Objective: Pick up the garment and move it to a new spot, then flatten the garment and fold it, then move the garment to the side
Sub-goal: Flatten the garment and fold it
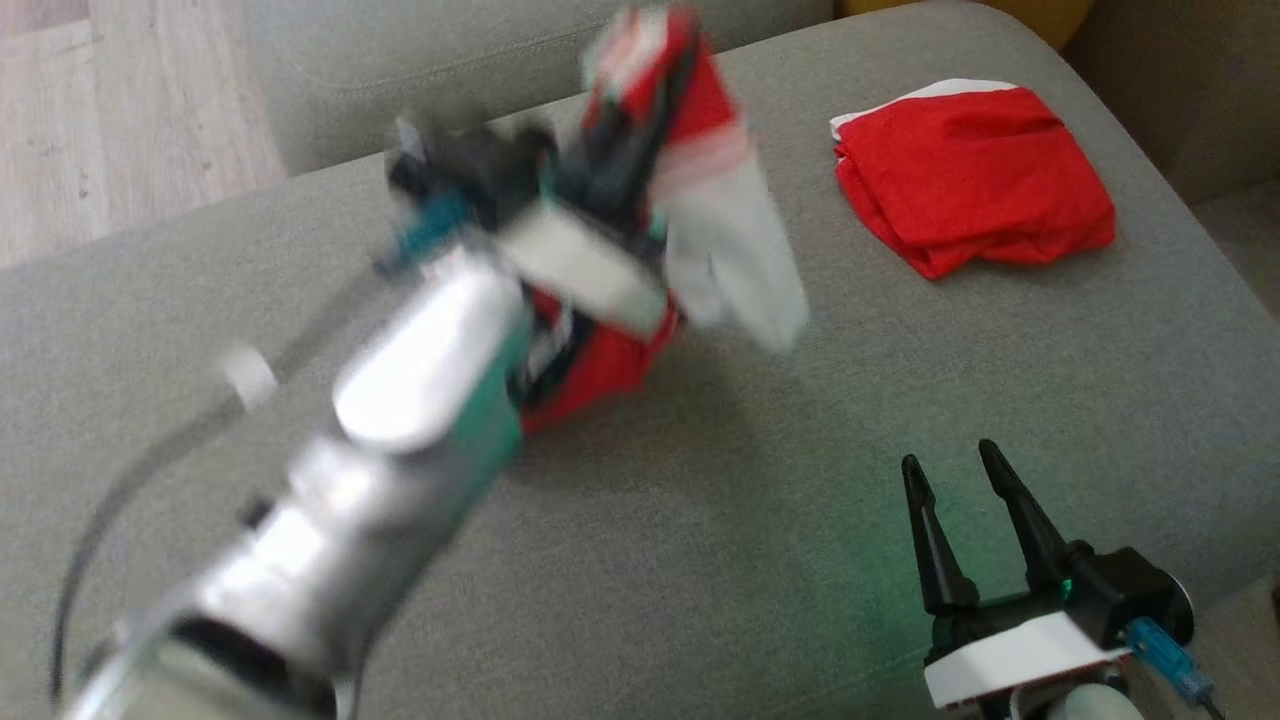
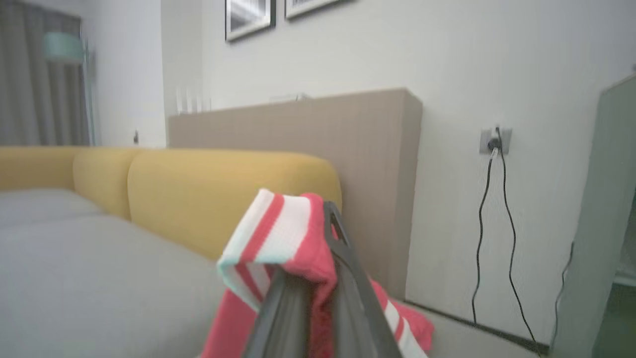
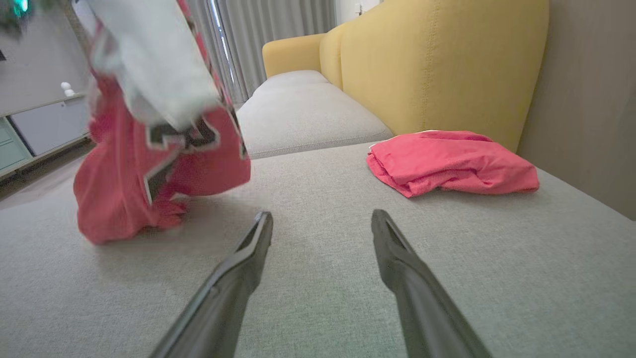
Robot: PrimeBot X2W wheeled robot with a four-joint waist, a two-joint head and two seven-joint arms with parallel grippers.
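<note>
**Item: garment [image 3: 114, 199], red and white, lettered.** Held aloft over the grey sofa seat [image 1: 700, 560] by the left hand [image 2: 332, 233], whose fingers are clamped together on a striped band. The rest hangs bunched. Whether the lowest folds touch the seat cannot be told.

**Right hand [image 1: 950, 458].** Fingers apart, nothing held, low over the near right of the seat, well apart from the garment.

**Hazards (judged).**
- Only a narrow band is pinched, so a slip could be caused by a quick swing; the blur suggests speed.
- A crumpled landing would make flattening harder.
- Overlap with the folded red piece [image 1: 975, 175] at the far right is to be avoided.

**Room.**
- Bare seat lies between the two hands.
- The far left edge drops to wooden floor [image 1: 120, 100].
- The yellow backrest [image 3: 437, 64] bounds one side.
</note>
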